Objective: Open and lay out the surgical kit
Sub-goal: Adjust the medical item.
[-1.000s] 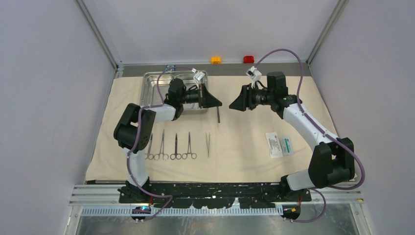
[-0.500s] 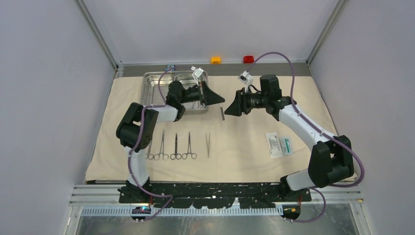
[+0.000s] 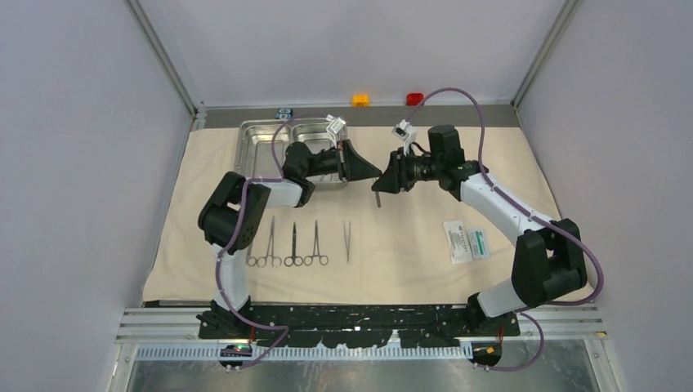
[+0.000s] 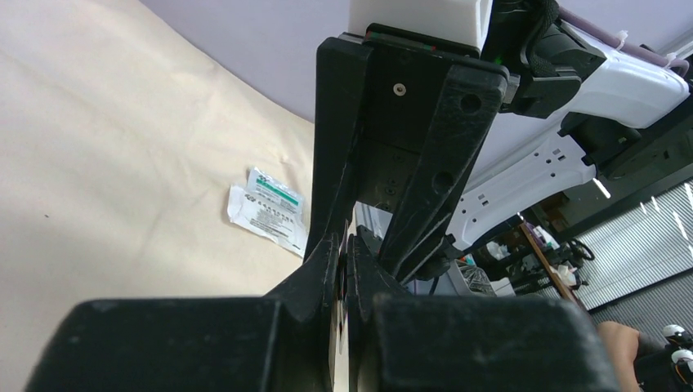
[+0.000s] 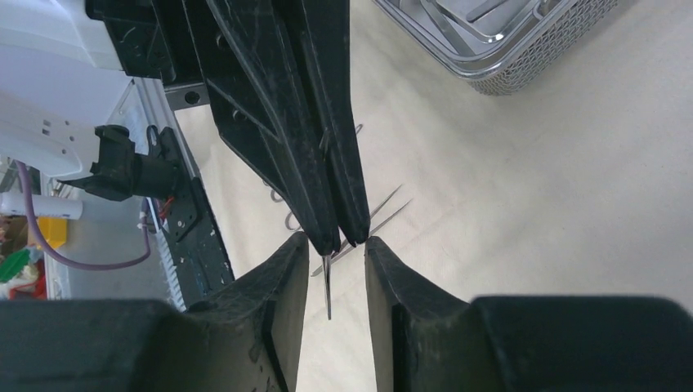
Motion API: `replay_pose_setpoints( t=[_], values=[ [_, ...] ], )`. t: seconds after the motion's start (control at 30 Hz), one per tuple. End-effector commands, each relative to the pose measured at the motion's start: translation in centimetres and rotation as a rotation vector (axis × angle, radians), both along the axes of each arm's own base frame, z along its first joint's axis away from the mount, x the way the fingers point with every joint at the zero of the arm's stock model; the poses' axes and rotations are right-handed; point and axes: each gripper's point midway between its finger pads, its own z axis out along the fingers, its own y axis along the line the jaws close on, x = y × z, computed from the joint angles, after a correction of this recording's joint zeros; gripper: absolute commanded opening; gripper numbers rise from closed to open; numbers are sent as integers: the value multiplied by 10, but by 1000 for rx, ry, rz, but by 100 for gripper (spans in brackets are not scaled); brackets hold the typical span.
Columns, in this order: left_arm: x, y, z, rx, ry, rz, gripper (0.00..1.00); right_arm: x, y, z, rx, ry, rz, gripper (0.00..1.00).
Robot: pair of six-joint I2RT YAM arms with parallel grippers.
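Across the whole tabletop lies the beige cloth wrap, with the steel tray up at its far-left corner. Both arms meet mid-air over the cloth's middle: left gripper is clamped tight on a thin straight tool poking downward, and right gripper has its fingers apart either side of it, not touching. Ring-handled forceps are lined up by the near-left edge, the packet is toward the right edge, and the tweezers are just right of the forceps.

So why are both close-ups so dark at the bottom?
Left wrist view: its own black fingers fill the bottom, slightly soft; the packet looks sharp. Right wrist view: likewise. Top view: even light, glints on the steel tray.
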Motion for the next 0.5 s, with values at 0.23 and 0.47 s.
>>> replay_pose_setpoints(
  t=[0.23, 0.47],
  values=[
    [-8, -1, 4, -27, -47, -22, 0, 3, 6, 13, 37, -57, 25, 18],
    [-5, 1, 3, -26, -60, -15, 2, 3, 5, 10, 34, -39, 6, 2]
  ],
)
